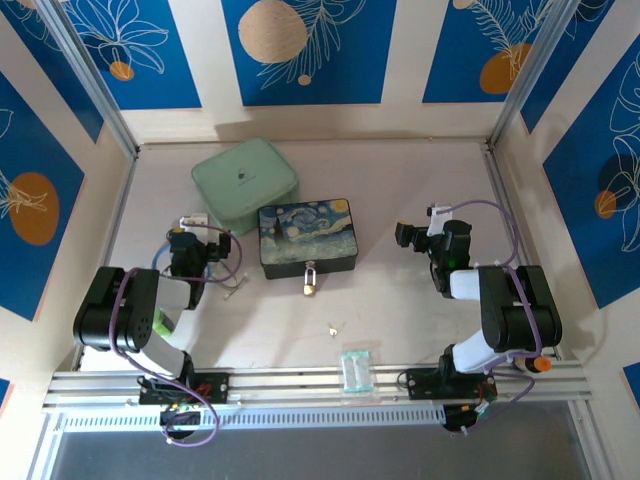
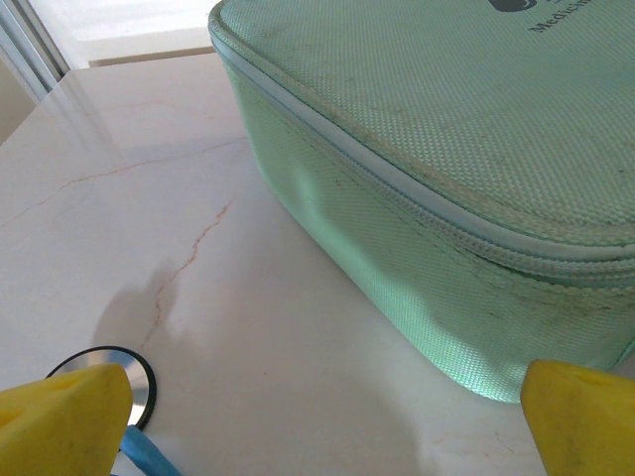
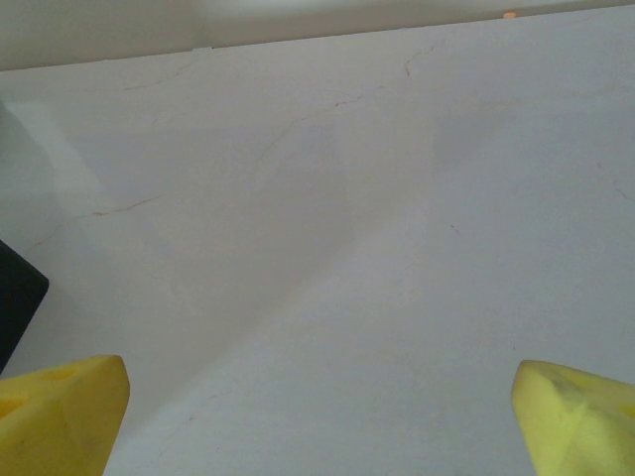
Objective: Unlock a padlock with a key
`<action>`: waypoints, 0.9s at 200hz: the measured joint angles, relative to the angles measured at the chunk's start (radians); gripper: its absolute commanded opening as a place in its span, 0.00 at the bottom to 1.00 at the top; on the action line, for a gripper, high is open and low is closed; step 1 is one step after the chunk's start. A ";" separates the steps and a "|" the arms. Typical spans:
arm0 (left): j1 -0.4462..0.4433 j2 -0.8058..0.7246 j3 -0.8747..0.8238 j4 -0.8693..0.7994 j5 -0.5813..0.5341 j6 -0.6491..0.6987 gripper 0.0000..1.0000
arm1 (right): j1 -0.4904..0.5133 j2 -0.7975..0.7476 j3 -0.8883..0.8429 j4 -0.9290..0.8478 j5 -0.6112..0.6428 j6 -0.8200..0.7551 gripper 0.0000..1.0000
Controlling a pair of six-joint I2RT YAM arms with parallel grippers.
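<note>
Padlock point(image 1: 311, 281) sits against the near side of the painted box point(image 1: 305, 236); key point(image 1: 332, 327) lies on the table point(image 1: 410, 310) nearer still. Left fingers point(image 2: 60, 412) and right fingers point(image 3: 575, 416) flank the box, well apart from both, spread wide, holding nothing

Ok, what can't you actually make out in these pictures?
Padlock, top view: too small to tell whether its shackle is shut.
Key, top view: too small to see its teeth.
Green case, left wrist view: lettering cut off by the top edge.
Dark object, right wrist view: cut off by the left edge.
</note>
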 measured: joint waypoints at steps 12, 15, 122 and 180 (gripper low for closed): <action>0.000 0.000 0.000 0.000 0.000 0.000 1.00 | 0.000 0.000 0.000 0.000 0.000 0.000 0.99; 0.000 0.000 0.000 0.000 0.000 0.000 1.00 | 0.000 0.000 0.000 0.000 -0.001 0.000 0.99; -0.006 -0.480 0.064 -0.390 -0.068 -0.189 1.00 | -0.001 -0.369 0.130 -0.400 -0.036 0.097 0.99; -0.006 -0.690 -0.018 -0.435 0.100 -0.698 1.00 | -0.076 -0.534 0.196 -0.700 -0.182 0.389 0.99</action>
